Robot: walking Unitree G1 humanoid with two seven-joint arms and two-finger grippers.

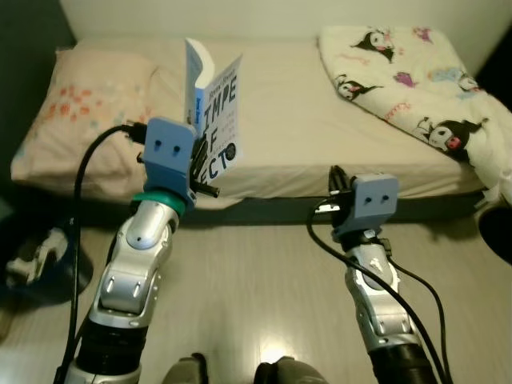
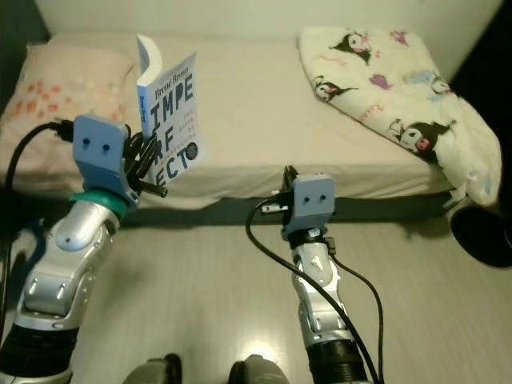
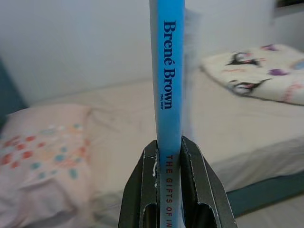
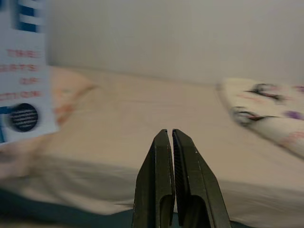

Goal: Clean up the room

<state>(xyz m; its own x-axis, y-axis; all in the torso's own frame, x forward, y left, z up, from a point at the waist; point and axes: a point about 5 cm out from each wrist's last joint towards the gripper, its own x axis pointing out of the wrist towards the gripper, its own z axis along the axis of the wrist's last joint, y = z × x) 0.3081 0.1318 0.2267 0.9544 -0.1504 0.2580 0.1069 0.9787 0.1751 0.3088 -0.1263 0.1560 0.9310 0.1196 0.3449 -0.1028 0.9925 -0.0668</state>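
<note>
Head views: the left gripper (image 1: 202,178) is clamped on an upright blue-and-white book (image 1: 218,112), raised over the near edge of the bed (image 1: 280,120). A pink pillow (image 1: 88,112) lies at the bed's left end and a cartoon-print blanket (image 1: 408,76) at its right.

Left wrist view: the fingers (image 3: 194,185) pinch the book's spine.

Right wrist view: the right gripper (image 4: 171,142) is closed on nothing, aimed at the mattress.

Floral pillow (image 1: 84,112) and cartoon-print blanket (image 1: 416,80) on bed (image 1: 296,128).
</note>
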